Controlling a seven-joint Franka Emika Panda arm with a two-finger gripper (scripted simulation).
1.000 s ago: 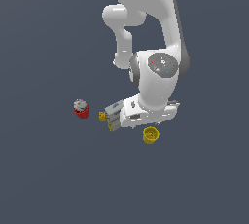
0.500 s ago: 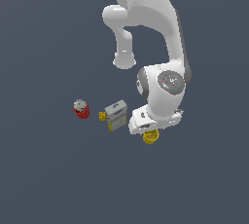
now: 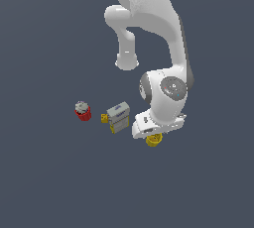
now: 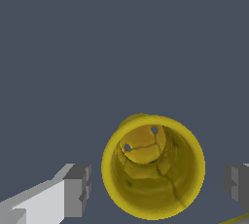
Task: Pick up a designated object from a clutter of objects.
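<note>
Yellow cup stands upright, mouth up, centred between the wide-open, empty gripper fingers, neither touching it

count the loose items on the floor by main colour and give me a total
yellow: 2, the small plain yellow hollow cup and the tiny yellow cube
red: 1, the red cup-like item with a grey top
grey: 1, the grey-and-yellow rectangular box
total: 4
</note>
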